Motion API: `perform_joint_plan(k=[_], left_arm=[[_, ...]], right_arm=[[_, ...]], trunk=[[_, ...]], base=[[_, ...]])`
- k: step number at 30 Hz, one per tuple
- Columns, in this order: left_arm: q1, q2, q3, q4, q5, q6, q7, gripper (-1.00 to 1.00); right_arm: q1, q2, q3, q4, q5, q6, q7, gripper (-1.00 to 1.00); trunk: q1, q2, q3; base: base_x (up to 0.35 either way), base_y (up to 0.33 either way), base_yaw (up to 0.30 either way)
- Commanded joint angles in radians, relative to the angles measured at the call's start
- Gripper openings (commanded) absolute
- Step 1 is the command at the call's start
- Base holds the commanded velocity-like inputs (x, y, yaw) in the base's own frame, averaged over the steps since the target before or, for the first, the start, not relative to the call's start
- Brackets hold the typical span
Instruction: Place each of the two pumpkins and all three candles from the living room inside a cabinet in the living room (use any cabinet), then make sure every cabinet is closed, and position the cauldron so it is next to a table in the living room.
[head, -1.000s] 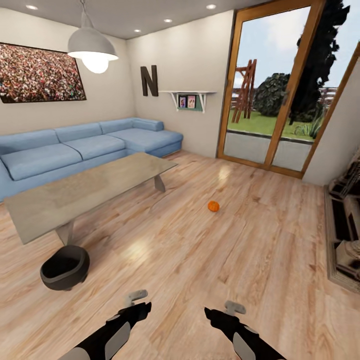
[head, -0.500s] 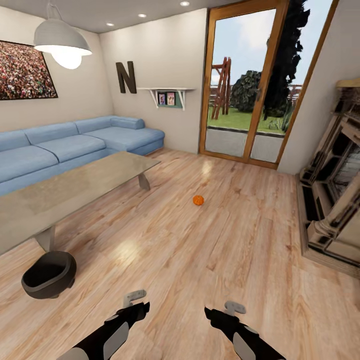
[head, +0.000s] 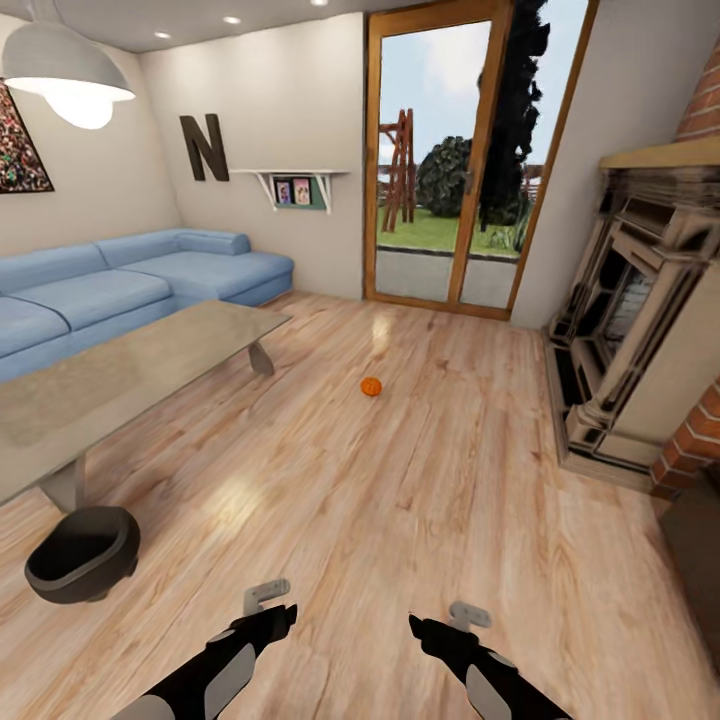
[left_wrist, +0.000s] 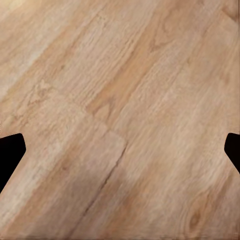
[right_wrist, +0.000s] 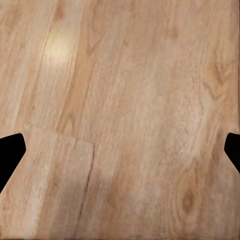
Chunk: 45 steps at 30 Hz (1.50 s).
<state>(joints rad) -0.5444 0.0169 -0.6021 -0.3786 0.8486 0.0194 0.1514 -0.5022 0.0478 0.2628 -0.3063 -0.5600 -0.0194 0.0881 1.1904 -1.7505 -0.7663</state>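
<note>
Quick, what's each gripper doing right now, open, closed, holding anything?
Left gripper: open, holding nothing, bare wood floor between its fingers.
Right gripper: open, holding nothing.

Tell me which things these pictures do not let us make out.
- Small orange pumpkin, head view: too far to show ribs or stem.
- Long grey table, head view: left end cut by the frame edge.
- Dark object, head view: cut off at right edge, unidentifiable.

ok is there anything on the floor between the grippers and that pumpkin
Nothing visible. Bare wood floor runs from the left gripper and right gripper to the pumpkin; the coffee table and cauldron sit off to the left.
</note>
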Motion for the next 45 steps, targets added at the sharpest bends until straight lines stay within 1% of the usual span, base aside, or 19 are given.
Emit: perform_joint_plan(k=[1,45], left_arm=[[0.0,0.002,-0.008,-0.003,0.007,0.002,0.008,1.0],[0.0,0.002,-0.008,-0.002,0.007,0.002,0.01,1.0]], right_arm=[[-0.001,0.0,0.006,0.001,-0.009,-0.002,0.001,1.0],[-0.001,0.0,0.004,0.022,-0.009,-0.002,0.001,1.0]], trunk=[[-0.001,0.0,-0.002],[-0.001,0.0,-0.046]], base=[[-0.243,0.216,-0.253],[-0.243,0.216,-0.237]])
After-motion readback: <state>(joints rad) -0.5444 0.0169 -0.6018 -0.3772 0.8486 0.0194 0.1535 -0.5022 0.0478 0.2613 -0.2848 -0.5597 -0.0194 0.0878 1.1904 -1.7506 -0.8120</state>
